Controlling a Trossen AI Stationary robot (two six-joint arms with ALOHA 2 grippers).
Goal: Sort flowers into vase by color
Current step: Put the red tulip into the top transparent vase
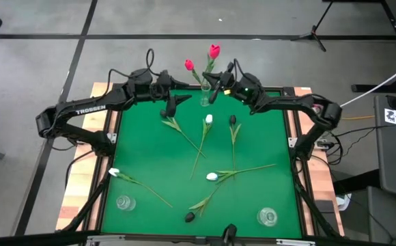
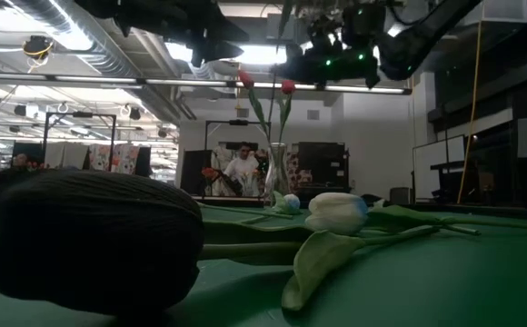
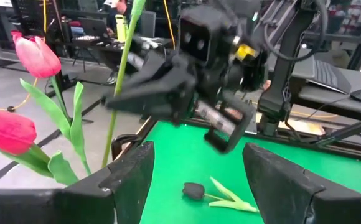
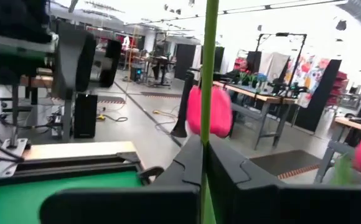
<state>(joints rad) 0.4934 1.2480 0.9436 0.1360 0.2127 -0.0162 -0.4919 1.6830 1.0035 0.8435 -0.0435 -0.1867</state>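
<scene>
Since the right tool [image 1: 215,87] is clenched on a pink tulip's stem [image 4: 206,93], lower it straight into the far vase [image 1: 205,96]. The left tool [image 1: 173,104] hangs released just beside, so keep it clear.

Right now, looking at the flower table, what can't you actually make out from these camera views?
- Low view: the black tulip head close to the lens blocks most of the table behind it.
- High view: the vase at the far edge is partly covered by the right gripper.
- Right wrist view: the stem is clamped, but its bloom is cut off by the edge.
- Left wrist view: the left gripper is open; the vase is out of frame.
</scene>
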